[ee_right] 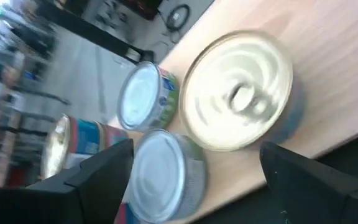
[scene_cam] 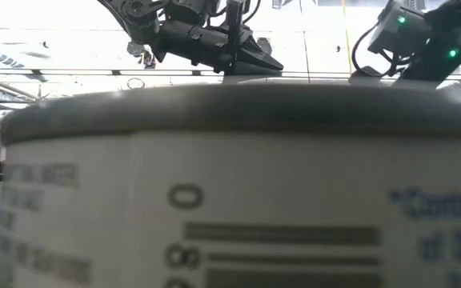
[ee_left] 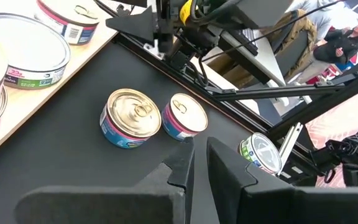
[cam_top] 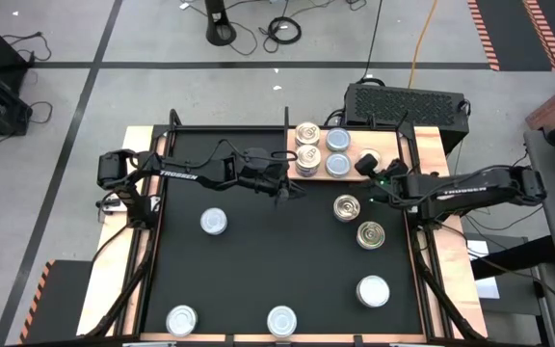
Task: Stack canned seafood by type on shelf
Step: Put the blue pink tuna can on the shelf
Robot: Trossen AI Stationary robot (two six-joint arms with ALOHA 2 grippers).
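Right gripper (ee_right: 194, 165): fingers spread wide, holding nothing, standing either side of a gold-topped tin (ee_right: 240, 92) that sits on the shelf (ee_right: 328, 56). In the high view that tin (cam_top: 367, 162) lies at the shelf's right end, beside two silver-topped tins (cam_top: 338, 152) and a stack of patterned ones (cam_top: 306, 149).

Left gripper (ee_left: 199, 163): fingers nearly together, empty, hovering over the dark desk (cam_top: 277, 260) near the shelf's front edge.

Step in hand, as you may judge it: grasp the gold-topped tin. Lift the right arm straight up before swinging away, so the tin doesn't nudge its neighbours.

Next candidates: two gold-topped tins (cam_top: 347, 206) on the desk just in front of the shelf; silver-topped tins (cam_top: 213, 222) are scattered well apart nearer the front.

Hidden or poor: the low view is blocked by one tin (scene_cam: 230, 192) against the lens; the right wrist view is blurred, so the targeted tin's label is probably unreadable.
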